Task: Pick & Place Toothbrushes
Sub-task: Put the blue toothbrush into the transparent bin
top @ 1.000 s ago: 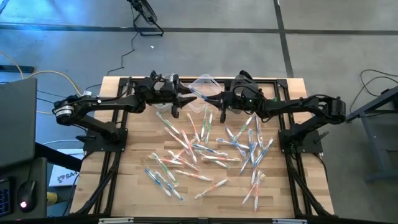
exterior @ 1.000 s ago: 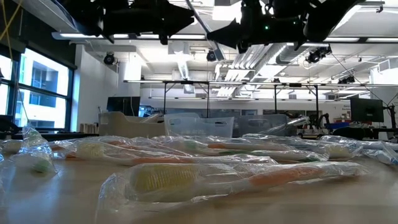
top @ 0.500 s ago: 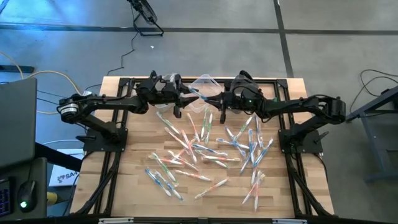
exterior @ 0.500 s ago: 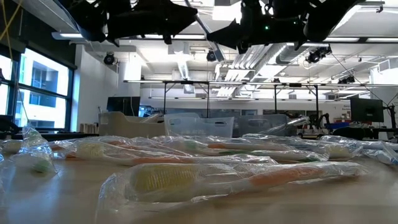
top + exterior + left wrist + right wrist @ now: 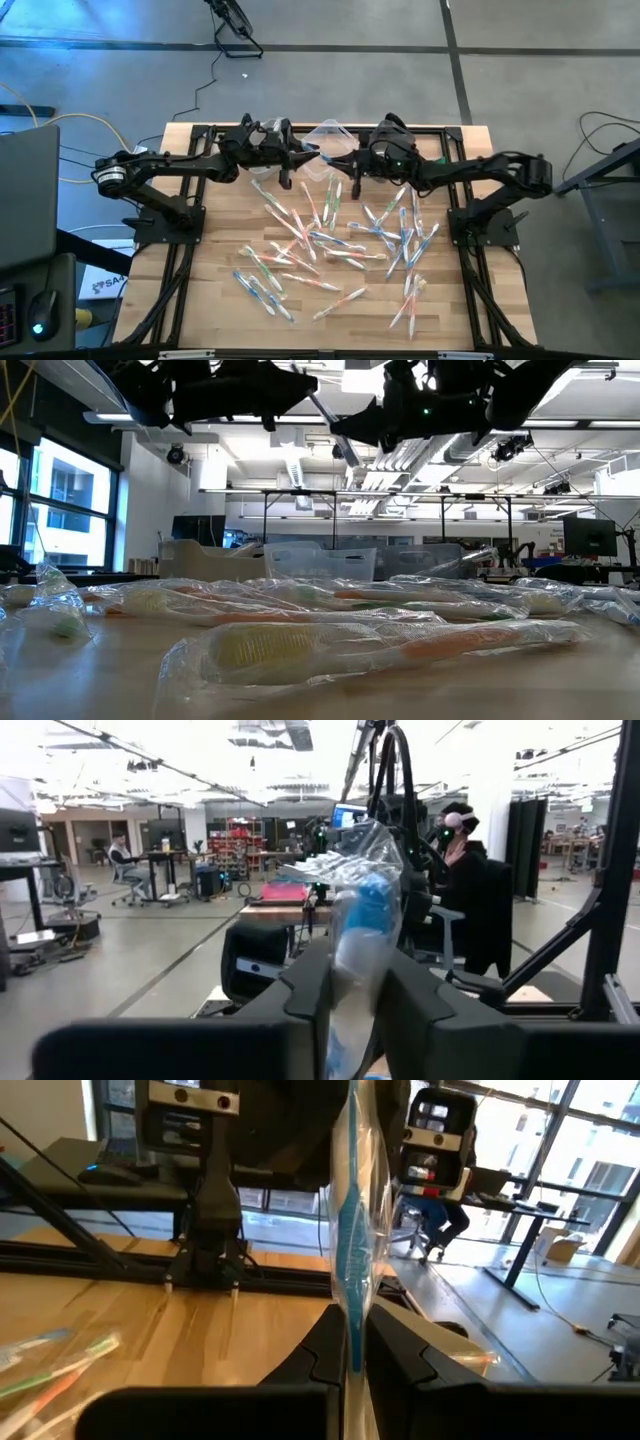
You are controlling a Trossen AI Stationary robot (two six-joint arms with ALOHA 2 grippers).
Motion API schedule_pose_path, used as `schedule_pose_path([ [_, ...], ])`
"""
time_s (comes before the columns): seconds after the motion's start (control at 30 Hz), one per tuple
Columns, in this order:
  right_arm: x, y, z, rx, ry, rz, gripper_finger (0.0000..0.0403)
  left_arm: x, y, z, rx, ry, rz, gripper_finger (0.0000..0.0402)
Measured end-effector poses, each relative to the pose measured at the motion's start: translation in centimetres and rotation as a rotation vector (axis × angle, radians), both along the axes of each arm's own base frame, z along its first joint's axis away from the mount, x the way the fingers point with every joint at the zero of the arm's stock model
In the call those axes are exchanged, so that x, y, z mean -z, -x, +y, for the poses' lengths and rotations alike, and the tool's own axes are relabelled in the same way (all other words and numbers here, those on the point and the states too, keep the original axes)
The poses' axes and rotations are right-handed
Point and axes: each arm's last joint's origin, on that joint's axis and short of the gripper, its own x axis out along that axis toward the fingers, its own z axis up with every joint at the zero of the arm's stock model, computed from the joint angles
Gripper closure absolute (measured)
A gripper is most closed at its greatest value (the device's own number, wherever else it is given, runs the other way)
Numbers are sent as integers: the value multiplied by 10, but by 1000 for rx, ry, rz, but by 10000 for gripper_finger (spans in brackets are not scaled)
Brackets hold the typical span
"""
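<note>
One toothbrush (image 5: pixel 362 910), blue-handled in a clear wrapper, hangs between my two grippers over the table's far middle. In the low view it shows as a thin slanting strip (image 5: pixel 325 408). My left gripper (image 5: pixel 362 970) comes from the table's left and is shut on it. My right gripper (image 5: pixel 350 1325) comes from the right and is also shut on the same toothbrush (image 5: pixel 350 1210). Several more wrapped toothbrushes (image 5: pixel 330 240) lie flat, scattered over the wooden table (image 5: pixel 220 300), the nearest (image 5: pixel 380 645) in front of the low camera. My left gripper pinches the wrapped toothbrush between its two fingers at a blue stretch (image 5: pixel 355 950). The fingers (image 5: pixel 312 985) come about level from the table's left and lie across it. The toothbrush is lifted clear of the table. My right gripper pinches the same toothbrush through its wrapper at the blue handle (image 5: pixel 348 1295), between its two fingers (image 5: pixel 325 1342). It comes level from the table's right, fingers across the brush. The brush runs on past the fingers toward my left arm, clear of the table.
A clear plastic bin (image 5: pixel 330 133) stands at the far edge, just behind the two grippers. Black frame rails (image 5: pixel 190 260) run along the table's sides. Beyond the table lies an open room, where a seated person (image 5: pixel 462 870) shows.
My left gripper's fingers have drawn together on the toothbrush, which my right gripper keeps holding. Both hands have stayed at the same place over the far middle of the table.
</note>
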Motion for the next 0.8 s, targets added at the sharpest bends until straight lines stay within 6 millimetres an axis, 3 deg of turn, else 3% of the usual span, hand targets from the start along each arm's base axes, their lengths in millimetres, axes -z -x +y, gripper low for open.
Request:
schedule_pose_path([
  [0.37,1,-1,0,-17,2,-5,383,0,0,0,2,1,2,348],
  [0.8,1,-1,4,10,-24,7,203,0,0,0,-4,-16,3,355],
])
